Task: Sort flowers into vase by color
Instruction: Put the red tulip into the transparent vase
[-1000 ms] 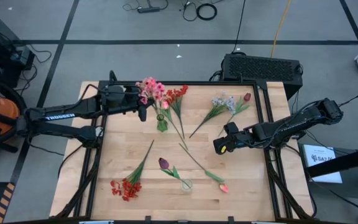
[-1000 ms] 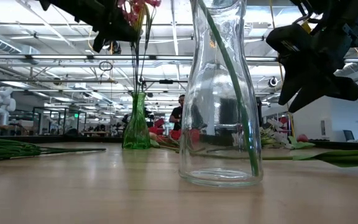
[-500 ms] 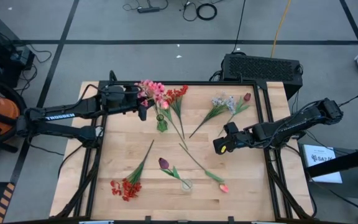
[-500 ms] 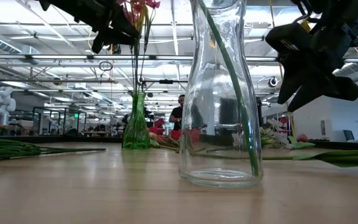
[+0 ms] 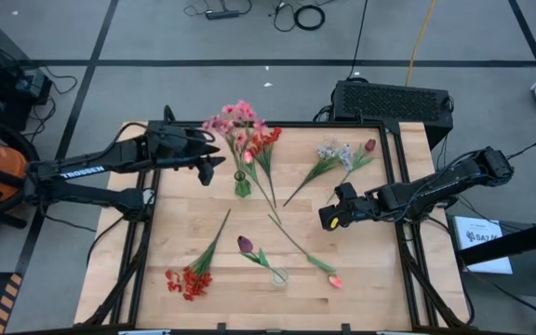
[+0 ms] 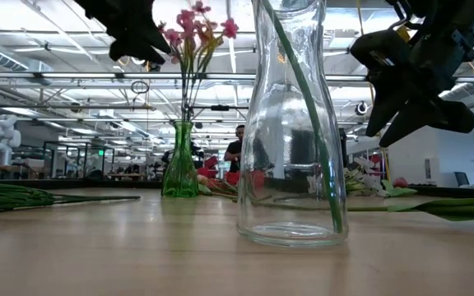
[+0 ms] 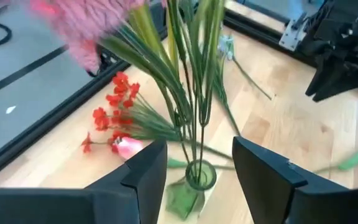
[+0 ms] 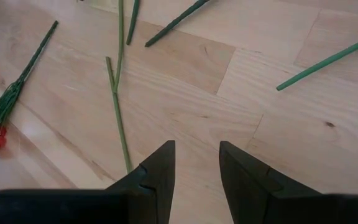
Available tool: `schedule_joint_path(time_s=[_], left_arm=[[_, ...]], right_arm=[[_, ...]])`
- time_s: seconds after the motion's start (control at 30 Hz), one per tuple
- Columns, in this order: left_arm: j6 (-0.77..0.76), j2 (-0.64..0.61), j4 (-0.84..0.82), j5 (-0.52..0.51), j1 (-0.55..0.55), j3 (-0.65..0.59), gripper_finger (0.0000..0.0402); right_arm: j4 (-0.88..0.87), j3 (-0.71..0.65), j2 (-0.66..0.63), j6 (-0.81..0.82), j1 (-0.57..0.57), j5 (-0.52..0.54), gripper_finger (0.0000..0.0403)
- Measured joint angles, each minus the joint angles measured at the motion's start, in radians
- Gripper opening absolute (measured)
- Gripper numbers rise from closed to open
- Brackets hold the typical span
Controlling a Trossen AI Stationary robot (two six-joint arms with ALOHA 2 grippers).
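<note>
Left pincer [image 5: 214, 160] parted and empty, hanging above the surface [image 5: 370, 270] around 11 o'clock of it, just to the 9 o'clock side of the green vase [image 5: 242, 183]. Half a second back, clamped on the pink blossoms [image 5: 235, 119]; now let go and drawn off a little, with the stems standing in the green vase unaided and the heads fanned out above it. Probably one colour group delivered, then.

Farther out: a red cluster [image 5: 267, 141] lying just past the vase toward 1 o'clock, its stem running down beside it; pale sprigs [image 5: 333, 153] and a dark bud [image 5: 370, 145] at about 2 o'clock; another red cluster [image 5: 190, 282] at 7 o'clock; a maroon tulip [image 5: 246, 245] with its stem seemingly inside the clear vase [image 5: 278, 276] at 6 o'clock, though hard to be sure from above; a pink bud [image 5: 336, 281] just beside that.

Right pincer [image 5: 326, 221] waiting at 3 o'clock, parted, nothing held, above bare wood and loose stems.

Next in order, likely: a fresh loose flower picked up.
</note>
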Motion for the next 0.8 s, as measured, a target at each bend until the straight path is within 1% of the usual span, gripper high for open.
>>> schedule_joint_path(time_s=[0.13,0.27,0.33,0.47,0.53,0.63,0.73,0.8], left_arm=[[0.026,-0.015,-0.165,-0.025,0.000,0.065,0.0190],[0.024,-0.050,-0.342,-0.112,0.000,0.111,0.0190],[0.014,-0.078,-0.406,-0.151,0.000,0.118,0.0190],[-0.064,-0.132,-0.530,-0.209,0.000,0.118,0.0190],[-0.098,-0.148,-0.596,-0.213,0.000,0.118,0.0190],[-0.138,-0.163,-0.641,-0.215,0.000,0.111,0.0190],[-0.138,-0.190,-0.621,-0.214,-0.015,0.080,0.0190],[-0.144,-0.217,-0.598,-0.214,-0.029,0.046,0.0190]], right_arm=[[0.001,0.000,0.000,0.009,0.000,0.001,0.0115],[0.001,0.000,0.000,0.030,0.000,0.006,0.0115],[0.002,0.000,0.000,0.036,0.000,0.026,0.0115],[0.006,0.000,0.000,0.037,0.000,0.058,0.0115],[0.012,0.000,0.000,0.037,0.000,0.059,0.0115],[0.015,0.000,0.000,0.037,0.000,0.056,0.0115],[0.018,0.000,0.000,0.043,0.000,0.059,0.0115],[0.022,0.000,0.000,0.081,0.000,0.085,0.0115]])
